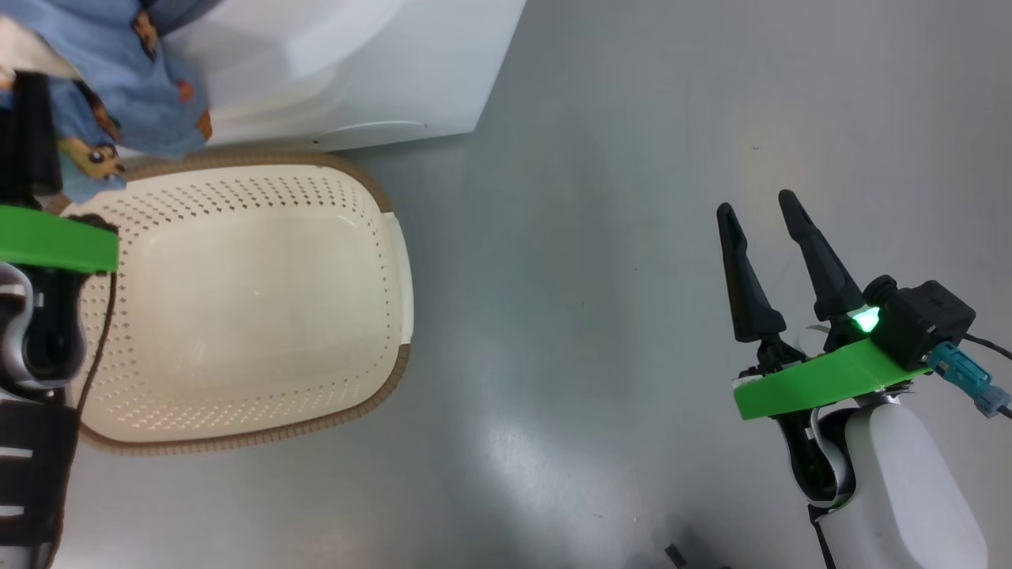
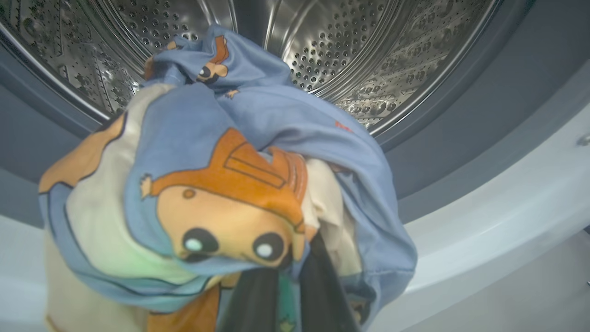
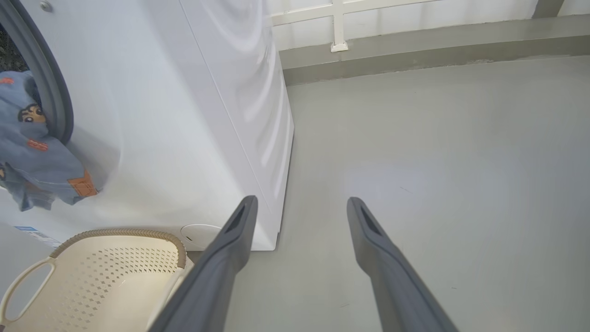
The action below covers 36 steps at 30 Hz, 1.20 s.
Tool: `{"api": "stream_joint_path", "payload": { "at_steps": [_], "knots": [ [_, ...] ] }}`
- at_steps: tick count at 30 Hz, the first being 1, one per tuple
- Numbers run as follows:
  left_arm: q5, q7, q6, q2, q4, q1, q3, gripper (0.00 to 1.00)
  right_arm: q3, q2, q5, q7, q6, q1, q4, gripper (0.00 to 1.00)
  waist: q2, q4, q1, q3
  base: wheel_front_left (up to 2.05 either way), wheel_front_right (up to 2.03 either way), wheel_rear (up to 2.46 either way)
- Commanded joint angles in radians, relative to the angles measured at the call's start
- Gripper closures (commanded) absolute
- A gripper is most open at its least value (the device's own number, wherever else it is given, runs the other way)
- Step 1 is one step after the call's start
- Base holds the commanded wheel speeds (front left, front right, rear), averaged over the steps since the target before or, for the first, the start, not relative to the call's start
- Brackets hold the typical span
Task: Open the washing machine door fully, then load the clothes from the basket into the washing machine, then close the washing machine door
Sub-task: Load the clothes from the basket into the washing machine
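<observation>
— Clothes [image 2: 221,184] lie nearest the lens in the left wrist view: blue cloth with orange-brown figures and some cream, bunched over the left gripper [image 2: 290,265]. Its two dark fingers stand close together, pinched on the fabric.
— Location of the bundle?
— At the mouth of the washing machine [image 2: 484,221]. The steel drum [image 2: 368,55] runs from 10 to 2 o'clock behind it, with the grey rubber ring [image 2: 461,115] at 3 o'clock. Whether cloth touches the ring, I cannot tell.
— What does the head view add?
— The basket [image 1: 379,197] sits at 9 o'clock on the floor [image 1: 632,158], just before the machine, its bare cream bottom showing. The clothes are at 10 o'clock, above its far rim. The right gripper [image 1: 755,201] is at 4 o'clock, well apart from the basket, fingers spread wide over bare floor.
— And the right wrist view?
— A side-on look: the cloth hangs out of the mouth at 9 o'clock, over the white front. The basket is at 7 o'clock and a small blue label [image 3: 27,229] at 8 o'clock.
</observation>
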Motion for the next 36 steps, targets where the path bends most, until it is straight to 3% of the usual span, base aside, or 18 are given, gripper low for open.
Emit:
{"api": "stream_joint_path", "payload": {
  "at_steps": [1, 6, 13, 27, 32, 36],
  "knots": [
    [0.021, -0.006, -0.002, 0.038, -0.057, 0.013, 0.050, 1.00, 0.017, 0.000, -0.012, -0.007, 0.002, 0.012, -0.024, 0.00, 0.0000, 0.005, 0.0000, -0.004, 0.00, 0.00, 0.00],
    [0.065, -0.006, -0.002, 0.047, -0.119, -0.013, 0.086, 1.00, 0.016, 0.001, -0.014, -0.007, 0.002, 0.022, -0.022, 0.00, 0.0000, 0.015, 0.0000, -0.014, 0.00, 0.00, 0.00],
    [0.071, -0.006, -0.002, 0.074, 0.004, -0.133, 0.110, 1.00, 0.029, 0.001, -0.009, -0.007, 0.002, 0.023, -0.014, 0.00, 0.0000, 0.013, 0.0000, -0.026, 0.00, 0.00, 0.00],
    [0.086, -0.006, -0.002, 0.117, 0.456, -0.487, -0.118, 1.00, 0.060, 0.005, 0.001, -0.007, 0.002, 0.014, -0.007, 0.00, 0.0000, -0.024, 0.0000, -0.015, 0.00, 0.00, 0.00],
    [0.143, -0.006, -0.002, 0.135, 0.452, -0.569, -0.111, 1.00, 0.065, 0.007, 0.004, -0.007, 0.002, 0.012, -0.010, 0.00, 0.0000, -0.040, 0.0000, -0.005, 0.00, 0.00, 0.00],
    [0.265, -0.006, -0.001, 0.149, 0.324, -0.601, -0.020, 1.00, 0.066, 0.009, 0.007, -0.007, 0.002, 0.006, -0.013, 0.00, 0.0000, -0.054, 0.0000, 0.014, 0.00, 0.00, 0.00]
  ]
}}
